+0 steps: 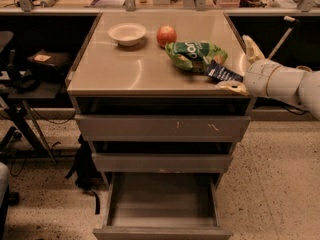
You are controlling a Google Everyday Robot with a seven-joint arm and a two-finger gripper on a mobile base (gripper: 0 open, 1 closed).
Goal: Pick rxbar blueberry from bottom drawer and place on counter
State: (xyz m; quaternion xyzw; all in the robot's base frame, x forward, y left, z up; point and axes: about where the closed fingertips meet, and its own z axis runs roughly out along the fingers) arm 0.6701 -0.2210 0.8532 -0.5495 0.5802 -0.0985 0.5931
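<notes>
The rxbar blueberry [221, 73], a small dark bar with pale lettering, lies on the counter [135, 66] near its right front corner, touching the green chip bag [194, 54]. My gripper [242, 67] reaches in from the right at counter height, open. One pale finger [252, 47] stands behind the bar's right end and the other [233, 87] sits just in front of it, with neither pressed on it. Below, the bottom drawer [162, 200] is pulled out and its tray shows nothing inside.
A white bowl [127, 33] and a red apple [166, 35] sit at the back of the counter. The two upper drawers [162, 128] are pushed in. A dark chair and a stand with cables [27, 79] crowd the left side.
</notes>
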